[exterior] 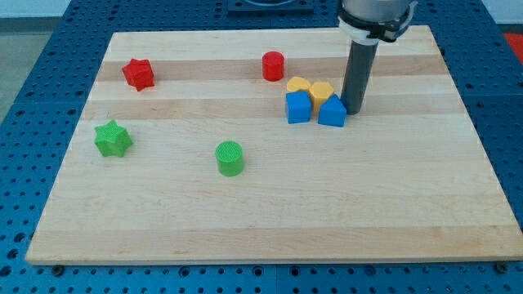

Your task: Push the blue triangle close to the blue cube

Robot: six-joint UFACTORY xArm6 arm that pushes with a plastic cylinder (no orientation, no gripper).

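The blue triangle (331, 112) sits right of the blue cube (298, 107), with a thin gap between them. My tip (355, 109) rests on the board at the triangle's right side, touching or almost touching it. Two yellow blocks, one heart-shaped (298, 85) and one hexagonal (321, 92), sit just above the two blue blocks.
A red cylinder (273, 65) stands above and left of the cluster. A red star (138, 73) is at the upper left, a green star (112, 138) at the left, and a green cylinder (230, 158) below centre. The wooden board (261, 220) lies on a blue pegboard.
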